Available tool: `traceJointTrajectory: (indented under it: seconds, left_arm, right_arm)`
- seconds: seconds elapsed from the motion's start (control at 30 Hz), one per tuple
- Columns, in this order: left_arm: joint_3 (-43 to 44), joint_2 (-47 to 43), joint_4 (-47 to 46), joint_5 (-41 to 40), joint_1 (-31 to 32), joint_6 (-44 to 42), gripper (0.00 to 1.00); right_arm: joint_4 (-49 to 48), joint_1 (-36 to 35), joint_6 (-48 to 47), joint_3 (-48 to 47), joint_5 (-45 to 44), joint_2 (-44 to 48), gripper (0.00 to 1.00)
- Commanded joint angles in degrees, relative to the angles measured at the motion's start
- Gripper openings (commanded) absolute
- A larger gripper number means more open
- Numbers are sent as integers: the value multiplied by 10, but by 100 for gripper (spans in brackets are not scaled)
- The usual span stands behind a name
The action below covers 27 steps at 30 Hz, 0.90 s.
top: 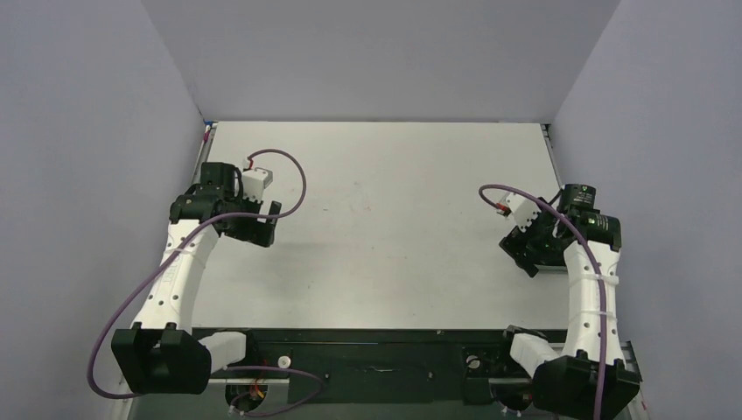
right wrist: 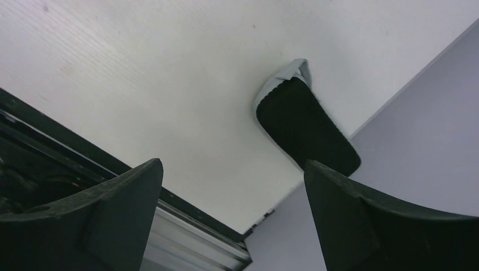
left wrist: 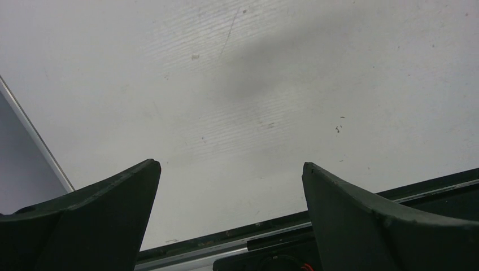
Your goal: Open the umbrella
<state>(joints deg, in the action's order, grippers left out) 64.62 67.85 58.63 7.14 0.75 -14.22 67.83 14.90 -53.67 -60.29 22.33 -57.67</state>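
Observation:
The umbrella is in view in the right wrist frame. My left gripper (top: 265,225) hovers over the left side of the white table (top: 394,201), open and empty; in the left wrist view (left wrist: 230,165) only bare table shows between its fingers. My right gripper (top: 527,254) hovers near the table's right edge, open and empty. In the right wrist view (right wrist: 233,164) its jaws are wide apart, with nothing between them.
The small folded umbrella (right wrist: 305,124), black with a light grey rim, lies on the table by the right wall, just beyond my right fingers. Grey walls enclose the table on the left, right and back. A black rail (top: 376,337) runs along the near edge.

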Motion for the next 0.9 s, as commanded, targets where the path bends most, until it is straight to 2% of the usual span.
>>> traceJointTrajectory:
  seconds: [0.0, 0.2, 0.33, 0.63, 0.87]
  left_arm:
    - [38, 11, -60, -1, 19, 3, 97]
    - [37, 4, -66, 41, 30, -13, 97]
    - [29, 1, -62, 52, 40, -24, 97]
    - [21, -11, -68, 33, 51, -19, 97]
    - [30, 5, -64, -1, 50, -22, 97]
  right_arm:
    - [71, -3, -188, -57, -60, -41, 91]
    - [81, 13, -370, -83, -142, -106, 91]
    - [66, 27, -445, -111, -188, -170, 90]
    - [37, 72, -540, -170, -258, -308, 89]
    - [-16, 88, -577, -143, -294, -372, 90]
